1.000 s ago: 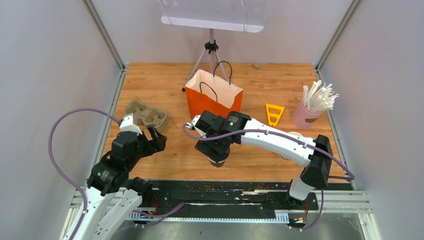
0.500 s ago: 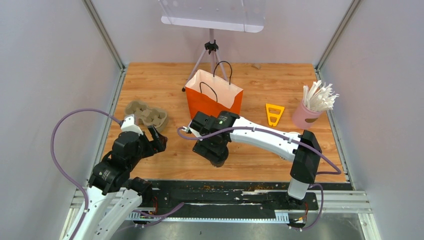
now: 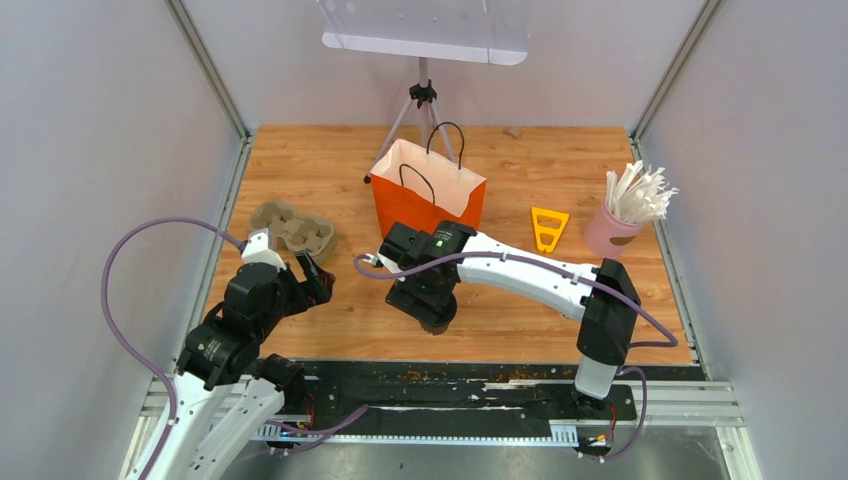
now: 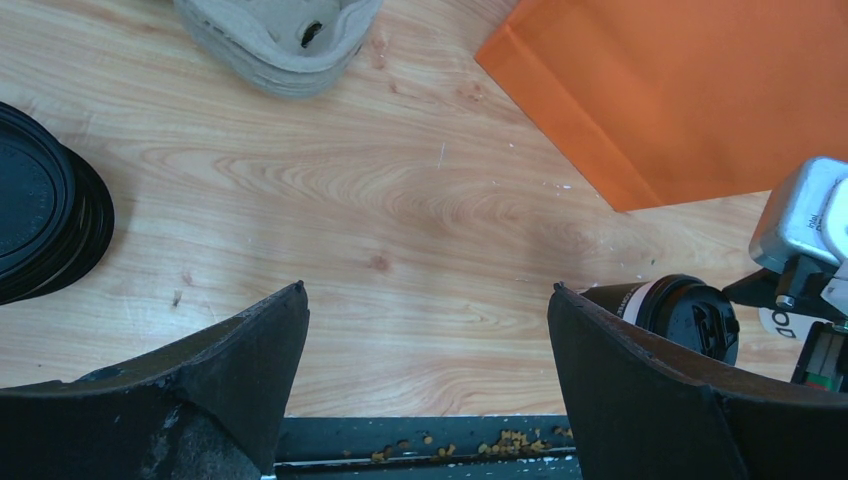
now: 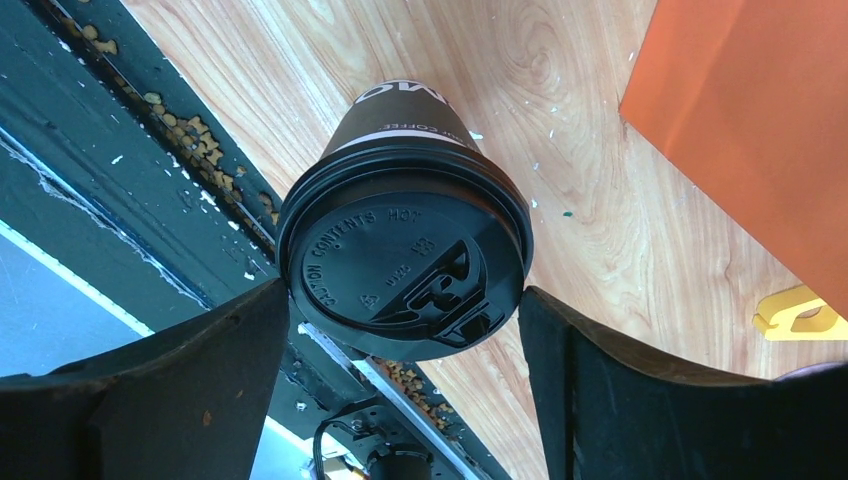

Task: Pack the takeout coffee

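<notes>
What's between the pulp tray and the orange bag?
Nothing, just bare tabletop between pulp tray and orange bag; top view shows it, left wrist view too.

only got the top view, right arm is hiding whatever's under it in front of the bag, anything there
observer: yes, a cup with a black lid, upright inside the right gripper.
operator: is it gripped
observer: can't tell. The fingers flank the lid closely, but contact is unclear.
operator: left gripper holding anything
observer: no, the left gripper is open, with only bare table between its fingers.
</notes>
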You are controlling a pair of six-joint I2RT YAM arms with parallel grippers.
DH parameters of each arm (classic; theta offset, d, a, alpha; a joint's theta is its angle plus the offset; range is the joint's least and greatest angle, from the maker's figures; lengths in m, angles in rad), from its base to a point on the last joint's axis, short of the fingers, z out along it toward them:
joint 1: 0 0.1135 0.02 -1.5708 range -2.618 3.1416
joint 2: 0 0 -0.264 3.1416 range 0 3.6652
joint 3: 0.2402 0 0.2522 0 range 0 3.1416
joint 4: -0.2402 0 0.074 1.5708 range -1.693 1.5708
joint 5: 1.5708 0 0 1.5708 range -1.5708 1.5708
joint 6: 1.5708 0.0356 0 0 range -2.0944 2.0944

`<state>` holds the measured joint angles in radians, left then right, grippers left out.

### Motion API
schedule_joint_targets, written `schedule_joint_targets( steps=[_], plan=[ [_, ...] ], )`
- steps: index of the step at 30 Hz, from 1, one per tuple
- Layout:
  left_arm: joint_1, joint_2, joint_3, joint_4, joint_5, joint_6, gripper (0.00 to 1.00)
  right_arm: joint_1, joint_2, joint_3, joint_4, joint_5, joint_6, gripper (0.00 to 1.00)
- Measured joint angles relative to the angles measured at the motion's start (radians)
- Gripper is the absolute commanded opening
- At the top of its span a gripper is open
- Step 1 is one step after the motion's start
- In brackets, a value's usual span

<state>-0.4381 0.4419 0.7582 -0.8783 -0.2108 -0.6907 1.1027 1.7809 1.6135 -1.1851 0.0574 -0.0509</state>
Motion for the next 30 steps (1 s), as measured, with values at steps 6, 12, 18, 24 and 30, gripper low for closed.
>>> schedule_joint_targets(
  steps=[6,12,18,24,30],
  plan=[
    [0.0,0.0,0.0,0.0,0.016,0.003,0.96,0.0,0.004,0.004,-0.004,-0.012,0.001,0.83],
    [0.0,0.0,0.0,0.008,0.074,0.018,0.93,0.0,-0.026,0.003,-0.005,-0.029,0.019,0.83],
    [0.0,0.013,0.0,0.077,0.206,0.029,0.88,0.0,-0.162,-0.058,0.001,-0.034,0.066,0.8],
    [0.0,0.071,-0.063,0.216,0.405,0.022,0.8,-0.02,-0.28,-0.181,0.076,-0.052,0.121,0.51],
    [0.0,0.136,-0.191,0.352,0.573,-0.032,0.77,-0.137,-0.468,-0.436,0.295,-0.174,0.233,0.17]
  ],
)
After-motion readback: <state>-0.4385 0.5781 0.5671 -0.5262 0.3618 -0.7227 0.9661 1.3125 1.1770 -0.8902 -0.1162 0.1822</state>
